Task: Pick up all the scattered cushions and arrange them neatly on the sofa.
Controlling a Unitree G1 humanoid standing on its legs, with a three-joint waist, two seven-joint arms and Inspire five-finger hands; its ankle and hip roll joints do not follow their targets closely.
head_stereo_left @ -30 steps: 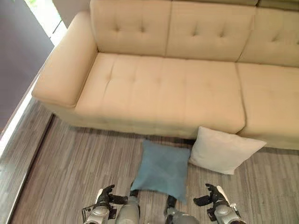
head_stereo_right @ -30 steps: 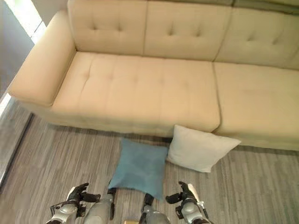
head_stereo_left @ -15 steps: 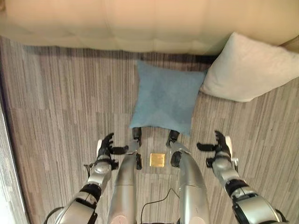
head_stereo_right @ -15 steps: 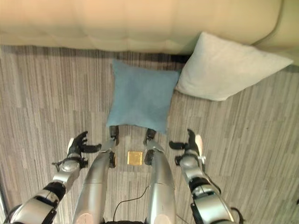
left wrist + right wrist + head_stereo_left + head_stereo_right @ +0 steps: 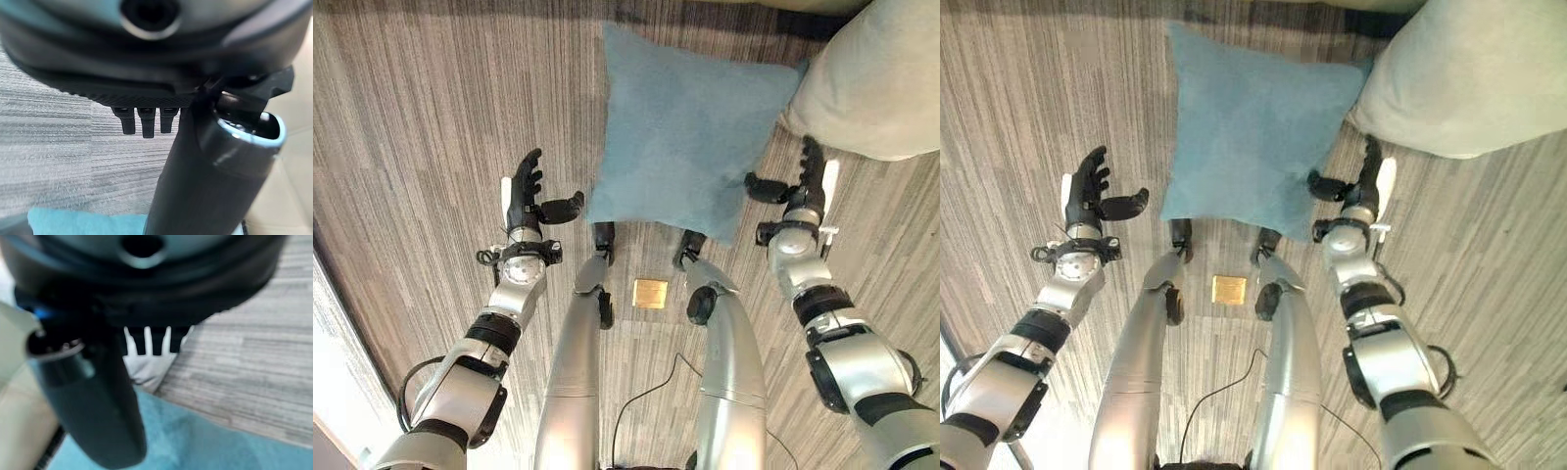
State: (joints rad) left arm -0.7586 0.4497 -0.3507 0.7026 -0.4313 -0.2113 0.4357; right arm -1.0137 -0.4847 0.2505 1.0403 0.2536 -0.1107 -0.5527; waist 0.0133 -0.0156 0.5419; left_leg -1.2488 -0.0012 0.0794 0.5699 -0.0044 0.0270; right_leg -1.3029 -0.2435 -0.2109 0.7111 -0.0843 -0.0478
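Flanking the blue cushion (image 5: 683, 137) on the floor (image 5: 431, 117), the left hand (image 5: 525, 194) and right hand (image 5: 800, 186) hang with fingers spread, grasping nothing. Beyond, the white cushion (image 5: 871, 83) lies touching the blue one's far right corner.

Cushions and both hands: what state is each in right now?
blue cushion: flat on the floor, between the two hands, not held.
white cushion: on the floor beside the blue cushion, its corner against it, not held.
left hand: open, beside the blue cushion's left edge, holding nothing.
right hand: open, at the blue cushion's right edge, holding nothing.
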